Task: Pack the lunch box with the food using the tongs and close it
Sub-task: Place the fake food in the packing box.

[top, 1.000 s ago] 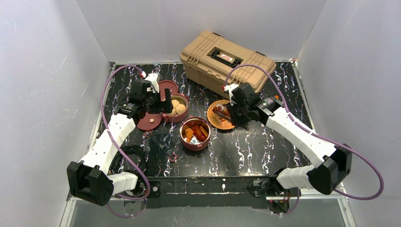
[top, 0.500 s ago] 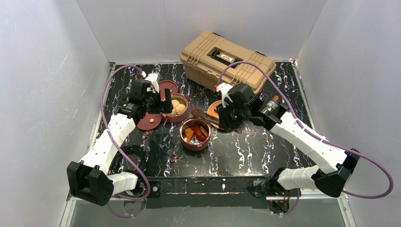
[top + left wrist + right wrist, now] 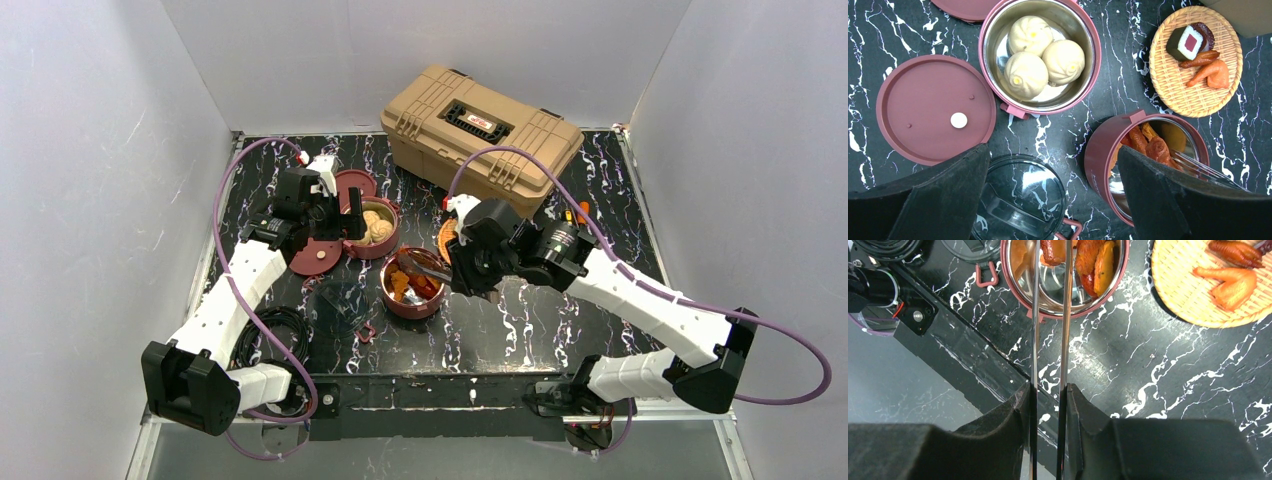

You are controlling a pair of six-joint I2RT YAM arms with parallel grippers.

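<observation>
Packing is partly done. Left of a flat orange woven plate, one round maroon steel-lined bowl holds three beige buns and a second bowl holds orange-red chunks. More pieces lie on the plate, and a flat maroon lid is off. The right gripper squeezes long thin metal tongs over that second bowl, their arms narrowly apart with a red-brown chunk between them.

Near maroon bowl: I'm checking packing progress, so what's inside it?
Orange and red chunks on a partly bare steel bottom, with the tongs pointing in. Whether they grip a piece is unclear, and a left finger covers part of the bowl.
</observation>
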